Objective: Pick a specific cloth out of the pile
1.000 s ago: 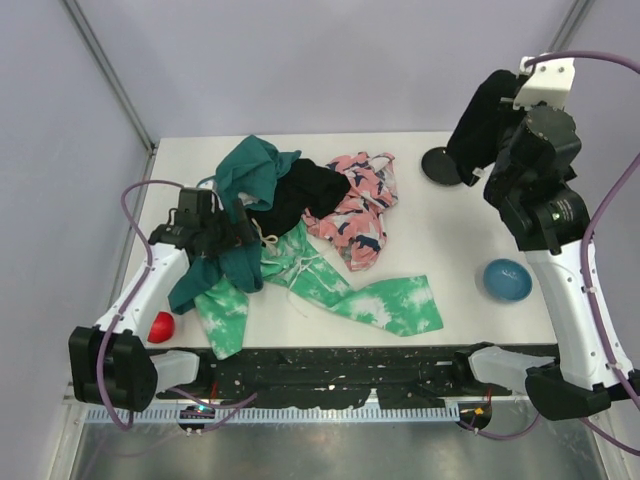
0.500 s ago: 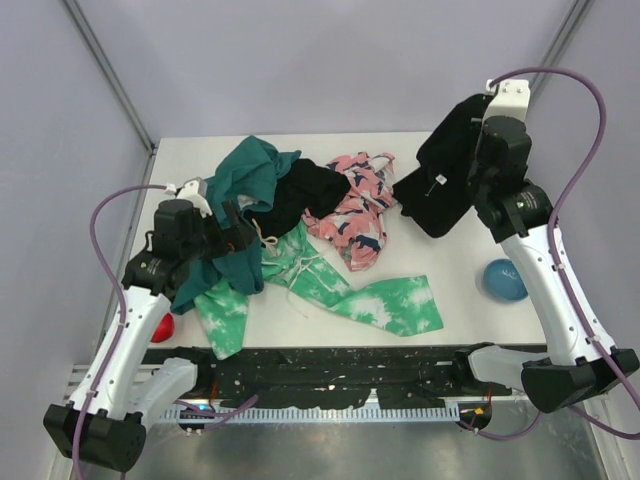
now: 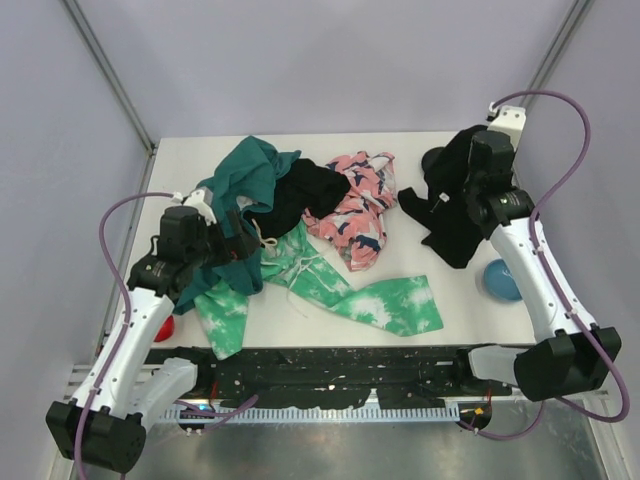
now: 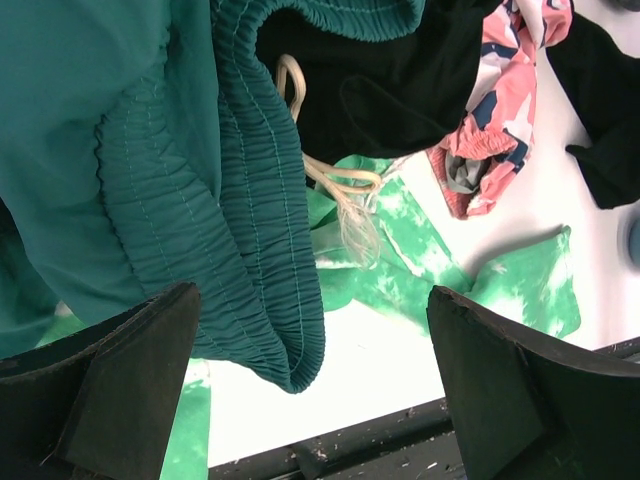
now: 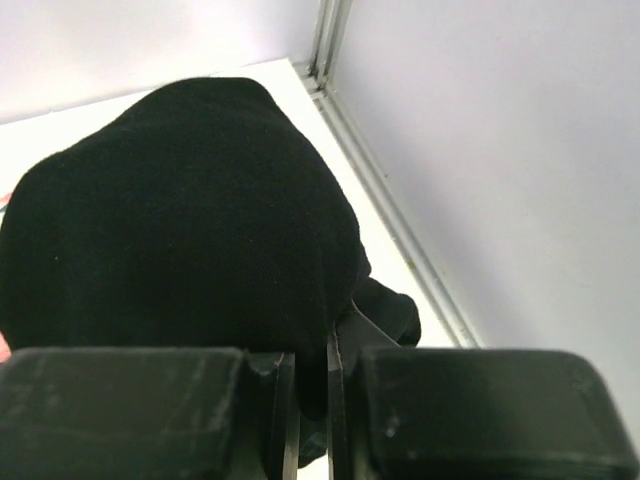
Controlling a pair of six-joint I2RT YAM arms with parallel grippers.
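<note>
Against 0.5 s ago: right pincer (image 3: 470, 172) lower, and the cloth (image 3: 452, 218) no longer hanging broad in the air but sagging down onto the bench (image 3: 420, 150). Lower folds now lying just right of the pile (image 3: 300, 225), a strip of bare bench between the 2. White label (image 3: 440, 198) showing on the black fabric. Seen from the right wrist: right fingers (image 5: 130, 410) drawn together to a narrow slit, with a thin fold of the black fabric pinched between them.

Left pincer (image 3: 232, 240) hardly shifted, at the pile's left edge over the teal cloth (image 3: 245, 170). Seen from the left wrist: left fingers (image 4: 100, 390) spread wide and gripping nothing, with the teal waistband in the gap between them.

1 container: blue bowl (image 3: 498, 280) near the bench's right edge, close to the black fabric's lowest corner and partly hidden behind the right forearm. Contents impossible to tell. Red object (image 3: 163, 327) at the bench's left edge, beside the left arm.
</note>
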